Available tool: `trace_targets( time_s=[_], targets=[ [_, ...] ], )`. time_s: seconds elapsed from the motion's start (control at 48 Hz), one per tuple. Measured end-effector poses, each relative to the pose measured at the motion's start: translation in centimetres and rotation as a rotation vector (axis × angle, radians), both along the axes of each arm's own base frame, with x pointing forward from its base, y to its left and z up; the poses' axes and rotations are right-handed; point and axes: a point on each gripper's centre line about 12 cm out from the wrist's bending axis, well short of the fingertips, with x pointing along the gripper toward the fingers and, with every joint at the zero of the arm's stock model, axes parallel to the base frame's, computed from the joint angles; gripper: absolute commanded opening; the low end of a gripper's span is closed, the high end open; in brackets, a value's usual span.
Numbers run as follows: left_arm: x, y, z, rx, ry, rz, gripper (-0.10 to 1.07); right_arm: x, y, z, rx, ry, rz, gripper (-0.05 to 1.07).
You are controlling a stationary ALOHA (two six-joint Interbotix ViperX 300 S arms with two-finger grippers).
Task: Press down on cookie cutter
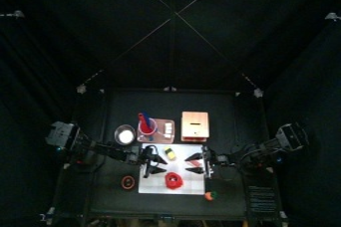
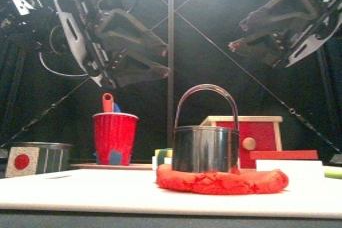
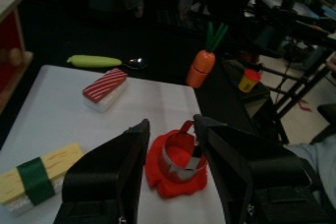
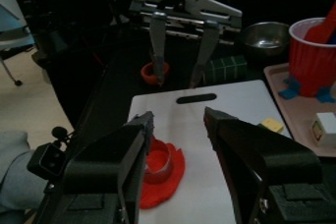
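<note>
The cookie cutter (image 2: pixel 207 144) is a round metal ring with an arched handle. It stands upright on a flat slab of red dough (image 2: pixel 222 182) on the white board (image 1: pixel 186 167). In the top view the dough (image 1: pixel 174 179) lies between the two arms. My left gripper (image 3: pixel 175 126) hovers above the cutter (image 3: pixel 188 159), open, with both jaws to its left. My right gripper (image 4: pixel 176 116) is open too, above the dough (image 4: pixel 163 175) from the opposite side. Neither gripper touches the cutter.
A red cup (image 2: pixel 114 135), a metal bowl (image 1: pixel 126 134) and a tan box (image 1: pixel 197 123) stand behind the board. A red ring (image 1: pixel 127 182) lies left of it, a toy carrot (image 3: pixel 199 68) off its front corner. Small food pieces (image 3: pixel 105 84) lie on the board.
</note>
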Motion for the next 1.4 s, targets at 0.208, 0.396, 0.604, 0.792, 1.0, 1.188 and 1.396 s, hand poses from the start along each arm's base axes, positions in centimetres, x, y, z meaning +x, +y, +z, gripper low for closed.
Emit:
trace_targets(
  time_s=[0.208, 0.396, 0.604, 0.792, 1.0, 1.188, 1.396],
  targets=[
    [-0.1, -1.8, -0.7, 0.102, -0.074, -0.079, 0.83, 0.3, 1.7, -2.6, -0.028, 0.074, -0.061, 0.83],
    [0.2, -1.3, -2.2, 0.102, -0.083, -0.021, 0.91, 0.7, 3.5, -4.0, -0.044, 0.103, -0.098, 0.83],
    [0.3, -2.3, -3.5, 0.129, -0.070, -0.038, 0.92, 2.0, 5.1, -6.0, -0.058, 0.162, -0.125, 0.83],
    [0.4, -3.5, -4.5, 0.141, -0.055, -0.070, 0.92, 3.4, 6.1, -6.5, -0.056, 0.166, -0.129, 0.83],
    [0.7, -4.4, -5.0, 0.125, -0.042, -0.067, 0.91, 4.2, 6.6, -6.0, -0.040, 0.147, -0.129, 0.83],
    [1.4, -4.4, -5.9, 0.120, 0.001, -0.037, 0.91, 4.7, 7.1, -6.3, -0.034, 0.163, -0.122, 0.82],
    [1.9, -4.5, -6.2, 0.116, 0.025, -0.028, 0.91, 5.0, 7.3, -6.9, -0.034, 0.186, -0.125, 0.82]
  ],
)
